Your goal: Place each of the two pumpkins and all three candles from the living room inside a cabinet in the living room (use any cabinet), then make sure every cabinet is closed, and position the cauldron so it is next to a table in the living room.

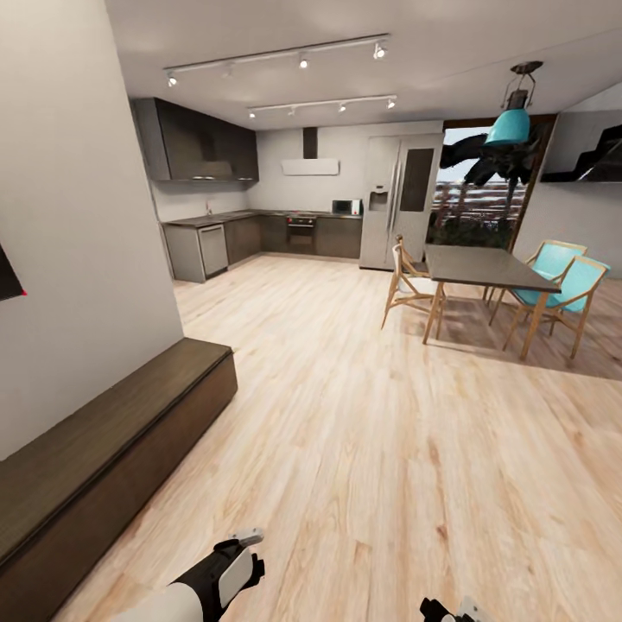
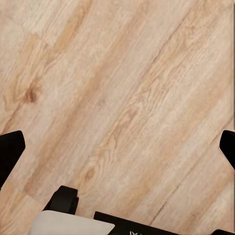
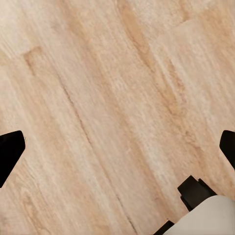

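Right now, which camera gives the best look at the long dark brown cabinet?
The head view: the cabinet runs along the wall on the robot's left, its fronts looking shut. The two wrist views look down on bare wood floor, with both grippers open over it and nothing held.

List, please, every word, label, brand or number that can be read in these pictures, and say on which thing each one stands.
No text can be read with certainty.
Left wrist view: pale marks on the dark robot part at the picture's edge, cut off and unreadable.
Head view: the fridge, microwave and cabinet show no legible label.
Right wrist view: the wooden floor bears no writing.
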